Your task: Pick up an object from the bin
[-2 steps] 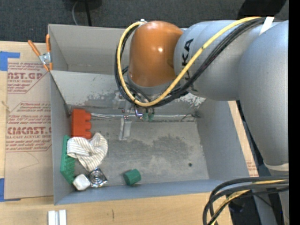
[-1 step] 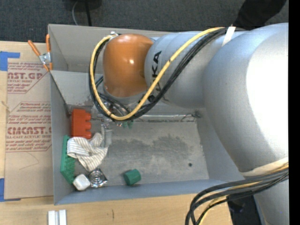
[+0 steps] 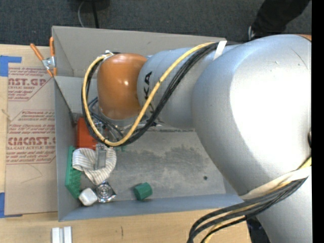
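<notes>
Cloth (image 3: 93, 165), white, crumpled, at left end of bin (image 3: 167, 206), directly under jaws, low on its folds, probably for pinch. Jaws' opening: cannot tell, wrist in way. Orange block (image 3: 84, 134) just beside, green bar (image 3: 72, 173) touching, crowding approach.

A crumpled rag (image 3: 91, 167) of whitish cloth with faint grey stripes lies directly beneath the pincer (image 3: 103, 157), whose tip seems to meet the rag's upper right fold. The rag is bunched and twisted, not spread flat. A broad wad sits just left of the pincer, and a narrower tail runs on below it, resting on the floor of the bin (image 3: 172, 153).
</notes>
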{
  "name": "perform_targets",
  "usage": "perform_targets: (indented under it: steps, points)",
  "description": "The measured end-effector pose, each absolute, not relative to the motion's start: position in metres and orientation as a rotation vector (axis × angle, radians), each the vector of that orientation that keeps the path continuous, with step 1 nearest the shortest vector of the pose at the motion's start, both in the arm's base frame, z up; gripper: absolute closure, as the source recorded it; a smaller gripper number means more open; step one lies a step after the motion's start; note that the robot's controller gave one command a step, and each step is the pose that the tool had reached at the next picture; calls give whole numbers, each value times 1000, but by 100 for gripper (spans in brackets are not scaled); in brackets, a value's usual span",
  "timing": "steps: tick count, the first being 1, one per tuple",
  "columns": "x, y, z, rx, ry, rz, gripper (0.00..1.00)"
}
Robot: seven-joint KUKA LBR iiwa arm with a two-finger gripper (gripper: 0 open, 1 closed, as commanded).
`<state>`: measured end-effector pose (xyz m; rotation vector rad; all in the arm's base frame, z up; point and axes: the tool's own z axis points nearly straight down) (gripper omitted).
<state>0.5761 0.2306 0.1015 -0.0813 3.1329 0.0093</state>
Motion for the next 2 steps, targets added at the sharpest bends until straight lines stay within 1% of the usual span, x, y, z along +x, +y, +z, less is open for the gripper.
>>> perform_targets:
  steps: [1,2]
  points:
    - [574,232,89,5,3133,5,0]
    - [573,237,82,-467,3092,5,0]
